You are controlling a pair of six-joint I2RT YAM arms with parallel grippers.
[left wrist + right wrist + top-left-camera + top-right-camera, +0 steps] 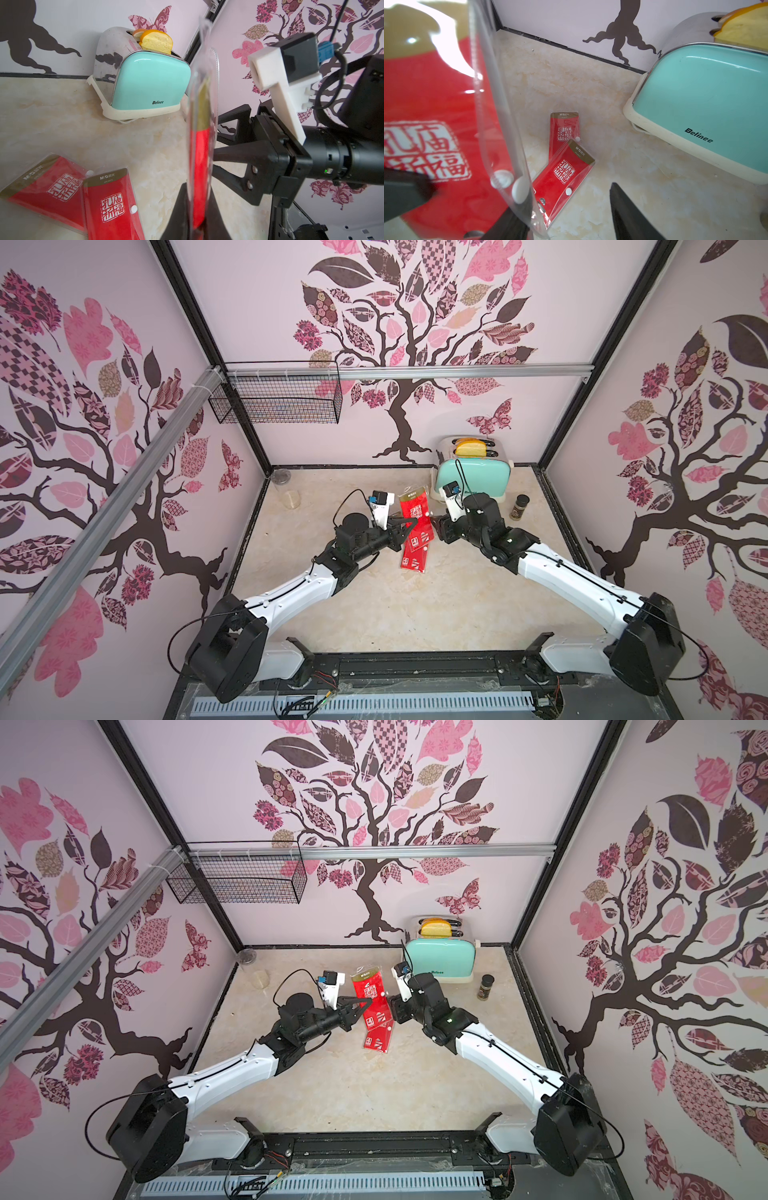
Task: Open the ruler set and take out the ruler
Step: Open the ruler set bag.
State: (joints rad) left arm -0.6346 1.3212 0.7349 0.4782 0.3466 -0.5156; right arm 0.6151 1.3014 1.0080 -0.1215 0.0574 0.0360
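Toaster [473,481], spice jar [519,507] back right, ruler packs [413,562] mid-table, front tabletop [395,614] open

A robot test cell dressed as a home kitchen — panel walls [561,323] papered with pink-and-brown tree decals, framed by black posts and an aluminium rail [415,372], close in a marble-look counter [374,614]. A mint toaster [473,481] holding bread and a spice jar [519,507] stand along its far edge; a wire basket [282,400] hangs above the far left corner — the left arm [291,597] and right arm [582,585] are mounted at the near edge.
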